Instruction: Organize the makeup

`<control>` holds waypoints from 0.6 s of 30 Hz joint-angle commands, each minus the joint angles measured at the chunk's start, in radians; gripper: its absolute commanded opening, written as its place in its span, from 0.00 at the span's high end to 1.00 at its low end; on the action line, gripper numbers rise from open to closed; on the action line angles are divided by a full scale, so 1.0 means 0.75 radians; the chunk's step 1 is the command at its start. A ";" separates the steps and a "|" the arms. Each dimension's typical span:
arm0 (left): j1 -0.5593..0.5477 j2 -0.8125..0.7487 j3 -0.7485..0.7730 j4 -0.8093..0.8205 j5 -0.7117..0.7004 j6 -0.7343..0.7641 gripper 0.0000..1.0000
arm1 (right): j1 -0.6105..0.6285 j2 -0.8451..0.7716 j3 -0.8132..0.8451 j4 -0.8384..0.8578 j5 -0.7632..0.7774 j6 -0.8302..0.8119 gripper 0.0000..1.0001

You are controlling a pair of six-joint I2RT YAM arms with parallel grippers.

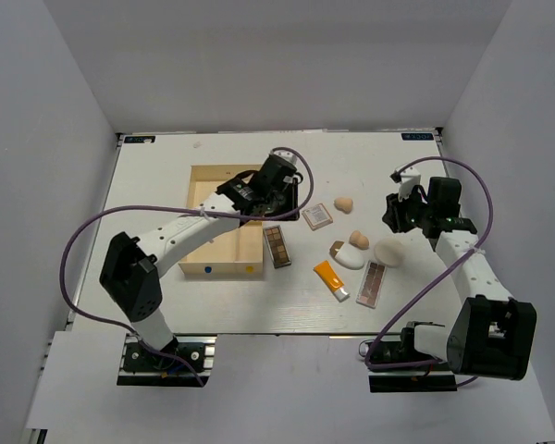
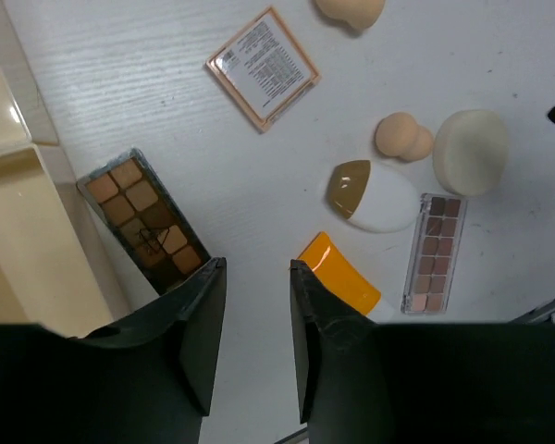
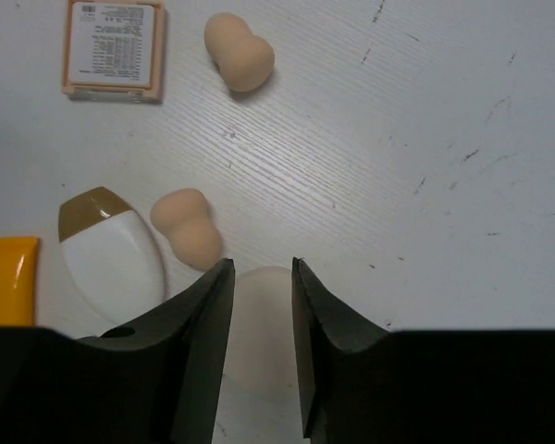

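Two narrow, empty hands: the right hand (image 3: 262, 266) (left hand (image 2: 256, 268) likewise) should widen before straddling the round cream puff (image 3: 259, 338).

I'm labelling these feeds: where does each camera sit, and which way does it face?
Top external: above and behind the bases, looking down at the table; both arms, left hand and right hand show.
Left wrist: on the left arm, looking down past its fingers at the dark palette and orange tube.
Right wrist: on the right arm, looking down past its fingers at the round puff.
Shared: both wrist views show the square compact and white oval piece.
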 commanded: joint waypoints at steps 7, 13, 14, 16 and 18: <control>-0.129 0.351 0.359 -0.443 -0.288 -0.236 0.21 | 0.004 -0.046 -0.013 0.025 -0.070 0.040 0.40; -0.193 0.527 0.523 -0.689 -0.472 -0.369 0.11 | 0.004 -0.046 -0.039 0.041 -0.056 0.044 0.36; -0.193 0.531 0.489 -0.681 -0.485 -0.381 0.10 | 0.004 -0.048 -0.044 0.041 -0.052 0.048 0.36; -0.193 0.527 0.452 -0.663 -0.513 -0.416 0.09 | 0.002 -0.050 -0.052 0.050 -0.045 0.051 0.36; -0.205 0.525 0.407 -0.667 -0.546 -0.446 0.07 | 0.002 -0.055 -0.058 0.052 -0.041 0.053 0.36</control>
